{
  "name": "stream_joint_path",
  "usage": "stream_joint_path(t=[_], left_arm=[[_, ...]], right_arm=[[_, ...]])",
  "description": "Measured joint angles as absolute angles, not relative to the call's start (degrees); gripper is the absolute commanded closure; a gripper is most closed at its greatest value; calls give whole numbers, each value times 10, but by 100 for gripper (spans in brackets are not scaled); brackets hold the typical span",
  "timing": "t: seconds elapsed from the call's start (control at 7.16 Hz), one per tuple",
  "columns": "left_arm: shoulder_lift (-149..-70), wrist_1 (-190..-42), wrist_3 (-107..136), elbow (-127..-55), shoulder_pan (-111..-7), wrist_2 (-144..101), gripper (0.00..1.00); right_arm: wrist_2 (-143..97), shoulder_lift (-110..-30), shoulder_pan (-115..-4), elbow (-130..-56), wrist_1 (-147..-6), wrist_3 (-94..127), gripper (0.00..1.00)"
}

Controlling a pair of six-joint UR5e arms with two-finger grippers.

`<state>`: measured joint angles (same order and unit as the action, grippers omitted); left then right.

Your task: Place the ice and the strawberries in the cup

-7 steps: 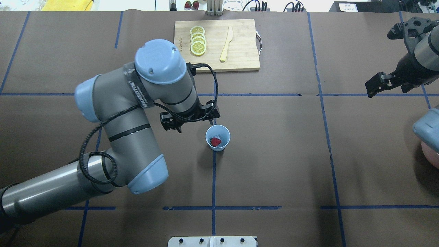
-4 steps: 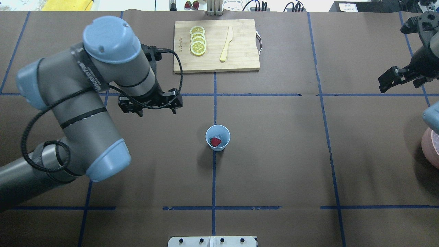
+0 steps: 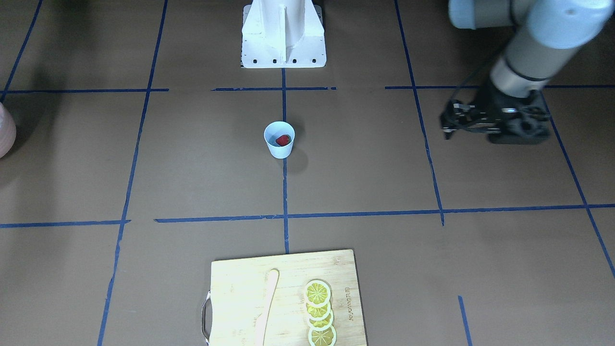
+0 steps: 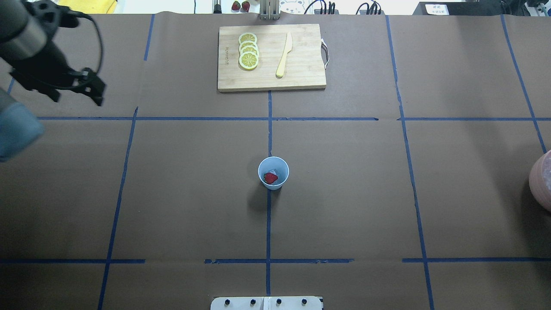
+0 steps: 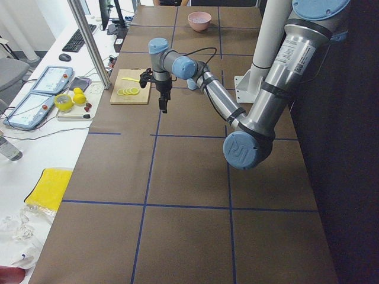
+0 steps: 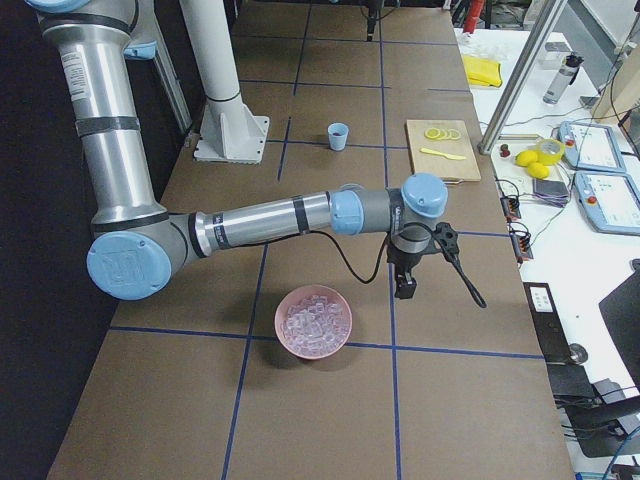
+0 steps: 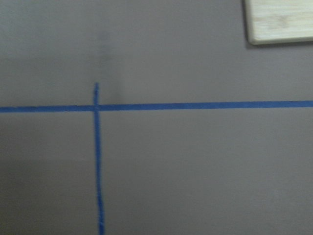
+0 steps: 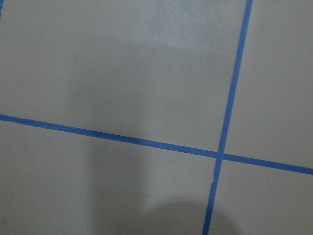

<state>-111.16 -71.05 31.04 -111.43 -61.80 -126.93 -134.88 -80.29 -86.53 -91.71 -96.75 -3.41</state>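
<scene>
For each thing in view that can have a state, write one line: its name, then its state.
cup: upright, strawberry inside
strawberry: in cup
ice: heaped in bowl
bowl: upright
board: lying flat
lemon slices: overlapping on board
knife: lying on board
left gripper: open, empty
right gripper: open, empty
</scene>
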Motion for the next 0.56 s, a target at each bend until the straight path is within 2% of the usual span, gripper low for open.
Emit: stream_joint_path(t=[0.56], left_arm=[[-963, -712, 103, -1106, -764, -1353, 0]], right_arm=[[-1352, -814, -913, -896, -957, -65, 0]])
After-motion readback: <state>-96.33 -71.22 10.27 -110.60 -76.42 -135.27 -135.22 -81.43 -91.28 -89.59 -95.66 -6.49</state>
